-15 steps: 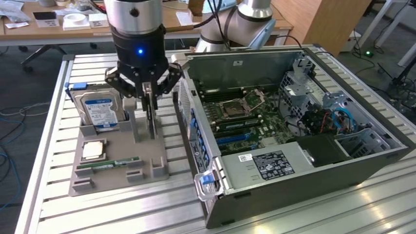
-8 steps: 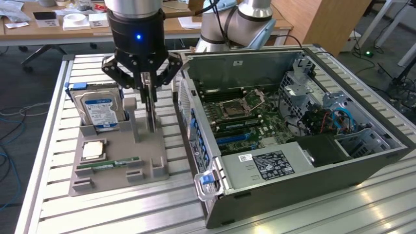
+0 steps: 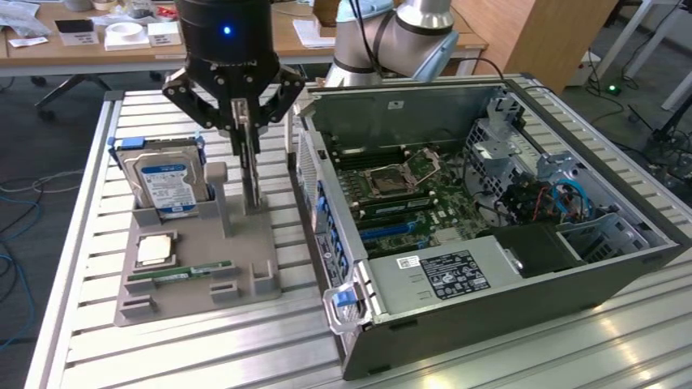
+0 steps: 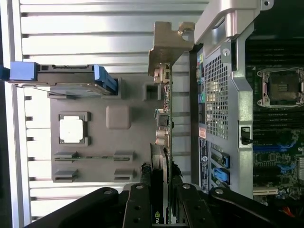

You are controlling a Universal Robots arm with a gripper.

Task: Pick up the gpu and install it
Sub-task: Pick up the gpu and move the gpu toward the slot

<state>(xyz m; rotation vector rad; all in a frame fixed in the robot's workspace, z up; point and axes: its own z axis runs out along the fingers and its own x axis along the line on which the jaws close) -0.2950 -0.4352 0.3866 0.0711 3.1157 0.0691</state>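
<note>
The gpu (image 3: 252, 174) is a thin card seen edge-on, standing upright over the back right of the grey holder tray (image 3: 194, 301). My gripper (image 3: 249, 121) comes down on it from above, its black fingers shut on the card's top edge. In the wrist view the gpu (image 4: 161, 123) runs away from the gripper (image 4: 161, 194), ending in its metal bracket (image 4: 167, 45). Whether the card's lower edge still sits in the tray's slot I cannot tell.
An open computer case (image 3: 605, 259) lies at the exterior view's right, with its motherboard (image 3: 411, 194) exposed. The tray also carries a silver hard drive (image 3: 168, 180), a CPU (image 3: 155, 249) and a green RAM stick (image 3: 178, 274). All of it rests on a slatted aluminium table (image 3: 162, 356).
</note>
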